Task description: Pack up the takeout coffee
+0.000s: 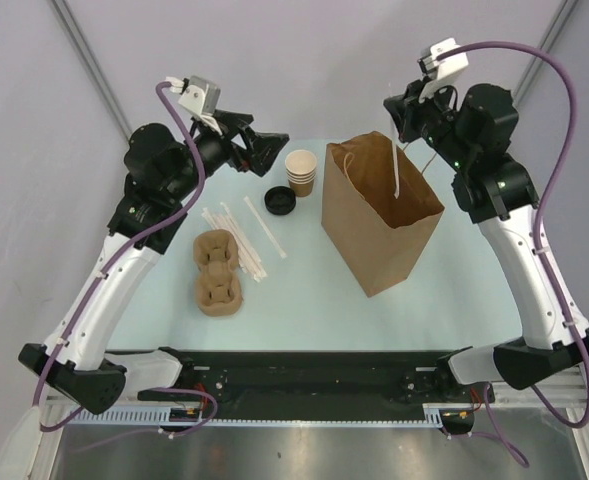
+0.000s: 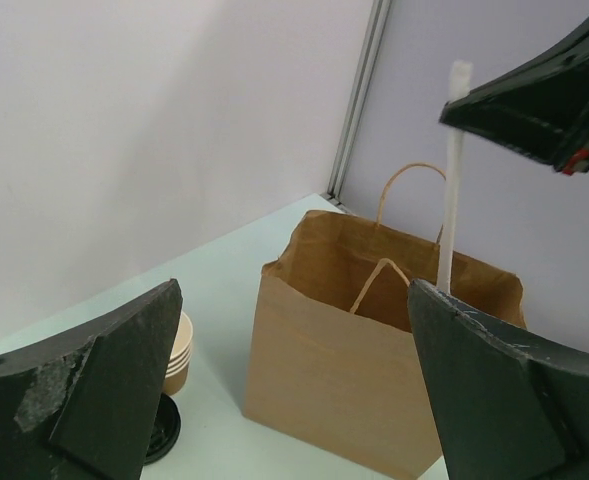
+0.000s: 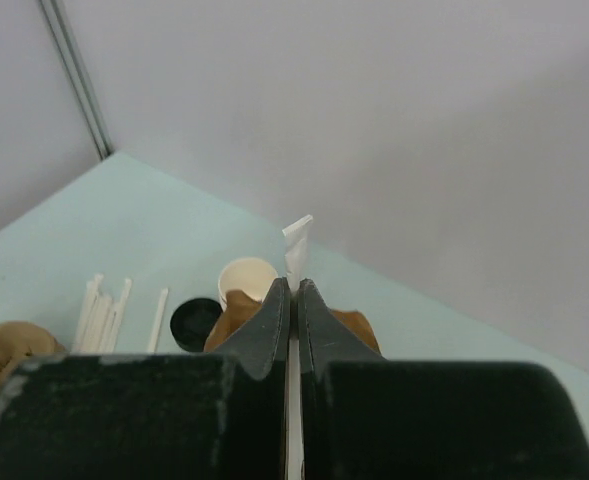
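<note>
- Wide apart, clamped on nothing: left gripper (image 1: pixel 266 148), raised above the far left part of the table (image 1: pixel 304 300) and turned toward the bag.
- Pressed together on a white wrapped straw (image 1: pixel 399 175): right gripper (image 1: pixel 406 125), high over the far rim of the brown paper bag (image 1: pixel 374 225).
- Nearly upright, that held straw; top end poking out above the pinched fingers, lower part down within the bag's open mouth, lowest end hidden behind a finger in the left wrist view.
- Upright on the right half of the table, the bag; mouth open, one handle arching above a rim, the other drooping inside.
- Just left of the bag, apart from it: stack of lidless tan cups (image 1: pixel 301 170), standing.
- Flat on the table, just beside that stack on its near-left side: loose black lid (image 1: pixel 280 200).
- Left of the lid, fanned loosely on the table: spare wrapped straws (image 1: pixel 236 235).
- At the near end of those straws: tan moulded pulp cup carrier (image 1: pixel 219 272), touching them or just short of it, cannot tell which.
- Whereabouts of the lidded takeout coffee: not to be told, the bottom of the bag hidden in every view.
</note>
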You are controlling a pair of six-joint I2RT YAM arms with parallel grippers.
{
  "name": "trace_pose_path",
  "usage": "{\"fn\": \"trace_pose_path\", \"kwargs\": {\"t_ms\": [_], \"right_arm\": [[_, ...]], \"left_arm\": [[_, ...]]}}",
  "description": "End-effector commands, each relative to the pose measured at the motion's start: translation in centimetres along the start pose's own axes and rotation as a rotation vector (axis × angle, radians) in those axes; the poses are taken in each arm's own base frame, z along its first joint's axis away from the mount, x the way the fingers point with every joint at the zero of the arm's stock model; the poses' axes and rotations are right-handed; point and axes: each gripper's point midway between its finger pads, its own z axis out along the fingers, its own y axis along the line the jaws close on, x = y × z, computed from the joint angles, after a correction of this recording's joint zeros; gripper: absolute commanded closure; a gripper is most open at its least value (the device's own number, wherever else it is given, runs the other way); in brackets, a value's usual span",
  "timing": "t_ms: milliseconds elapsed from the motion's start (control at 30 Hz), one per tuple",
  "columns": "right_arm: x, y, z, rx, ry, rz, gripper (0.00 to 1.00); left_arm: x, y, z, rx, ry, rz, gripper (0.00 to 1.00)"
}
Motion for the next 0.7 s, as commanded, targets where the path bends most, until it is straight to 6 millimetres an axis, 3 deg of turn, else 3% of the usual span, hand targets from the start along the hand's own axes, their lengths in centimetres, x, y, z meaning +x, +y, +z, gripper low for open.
{"fn": "trace_pose_path", "kwargs": {"t_ms": [0,267,667], "right_arm": [[1.6,-0.4,0.5,0.009,0.033,0.025,1.0],[8.3,0.4,1.3,-0.031,0.161,0.121,1.0],[17.5,2.8,2.0,-0.137,0.375,0.198,1.0]], "left_arm": [[-1.0,-0.2,-1.2,0.0,-0.023,0.006,0.01],[0.2,0.3,-1.6,-0.025,0.002,0.002,0.01],[3.9,1.0,-1.6,-0.049,0.113,-0.073,0.0]]}}
